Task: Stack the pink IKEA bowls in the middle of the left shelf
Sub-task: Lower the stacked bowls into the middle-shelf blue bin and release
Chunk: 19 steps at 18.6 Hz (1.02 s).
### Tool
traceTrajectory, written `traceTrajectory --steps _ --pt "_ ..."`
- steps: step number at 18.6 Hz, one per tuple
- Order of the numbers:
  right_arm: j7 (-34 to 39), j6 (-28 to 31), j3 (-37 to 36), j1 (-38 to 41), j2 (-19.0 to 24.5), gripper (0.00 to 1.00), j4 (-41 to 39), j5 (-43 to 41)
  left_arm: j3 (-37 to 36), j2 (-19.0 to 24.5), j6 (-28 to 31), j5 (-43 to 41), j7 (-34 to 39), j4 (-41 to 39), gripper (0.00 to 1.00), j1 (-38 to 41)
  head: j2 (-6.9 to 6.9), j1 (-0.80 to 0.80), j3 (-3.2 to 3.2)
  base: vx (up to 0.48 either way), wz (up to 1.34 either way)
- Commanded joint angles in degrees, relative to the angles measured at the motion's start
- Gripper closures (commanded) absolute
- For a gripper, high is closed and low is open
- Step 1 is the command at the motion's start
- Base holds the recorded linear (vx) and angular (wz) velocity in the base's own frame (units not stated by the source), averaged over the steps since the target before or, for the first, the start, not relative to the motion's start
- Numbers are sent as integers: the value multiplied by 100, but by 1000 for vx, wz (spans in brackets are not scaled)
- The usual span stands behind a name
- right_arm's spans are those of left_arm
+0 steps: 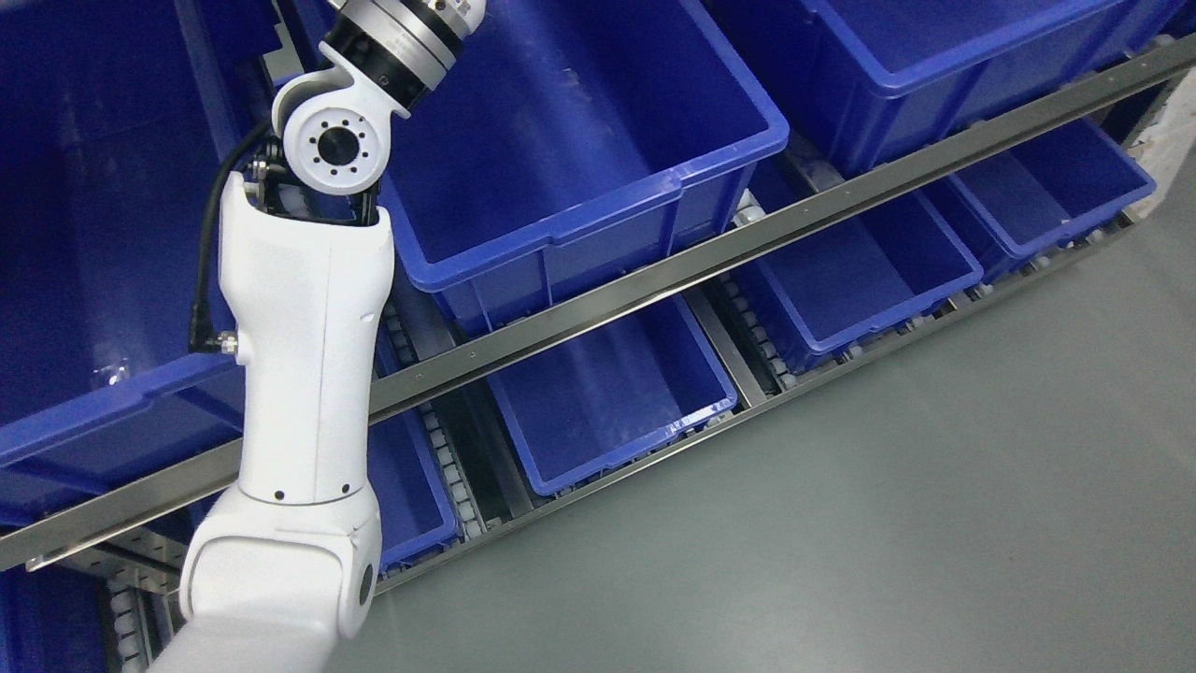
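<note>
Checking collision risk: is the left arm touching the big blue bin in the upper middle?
Cannot tell. In the head view the left arm overlaps the blue bin, hiding any gap or contact.

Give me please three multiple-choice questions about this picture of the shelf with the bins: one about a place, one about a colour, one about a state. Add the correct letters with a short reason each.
1. From where does the white robot arm enter the picture?
A. lower left
B. upper right
C. right edge

2. What colour are the bins on the shelf?
A. red
B. blue
C. yellow

3. What is inside the large upper bin just right of the arm?
A. a stack of pink bowls
B. cardboard boxes
C. nothing that can be seen

Answers:
1. A, since the arm rises from the bottom left corner and leaves at the top edge, so its robot hand is out of view.
2. B, since every bin, such as the lower middle bin, is blue.
3. C, since its visible floor and walls are bare.
</note>
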Motion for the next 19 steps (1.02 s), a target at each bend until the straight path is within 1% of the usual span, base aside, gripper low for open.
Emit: traceTrajectory --steps 1,6,8,10,12,14,16,19 --pt "-4 3 -61 0 -100 0 0 44 99 100 101 -250 -90 104 95 23 0 0 0 63 333" --pt "-4 3 -62 0 -100 0 0 44 170 149 207 -250 -257 104 95 32 0 0 0 66 312" --pt "-4 3 -53 0 -100 0 0 44 152 202 399 -259 -353 104 95 -81 0 0 0 58 212" --pt "-4 3 -53 0 -100 0 0 44 82 202 523 -364 -668 95 95 -205 0 0 0 31 105" --pt "-4 3 -62 0 -100 0 0 44 64 141 523 -609 -959 96 95 -196 0 0 0 13 79" --pt "-4 3 -62 0 -100 0 0 44 12 123 532 -733 -1013 130 95 -161 0 0 0 2 57" --pt "4 3 -62 0 -100 0 0 44 -68 132 541 -882 -1013 384 94 -126 0 0 0 0 0" --pt "4 3 -62 0 -100 0 0 44 -76 123 541 -945 -1013 526 94 -12 0 0 0 -3 -36"
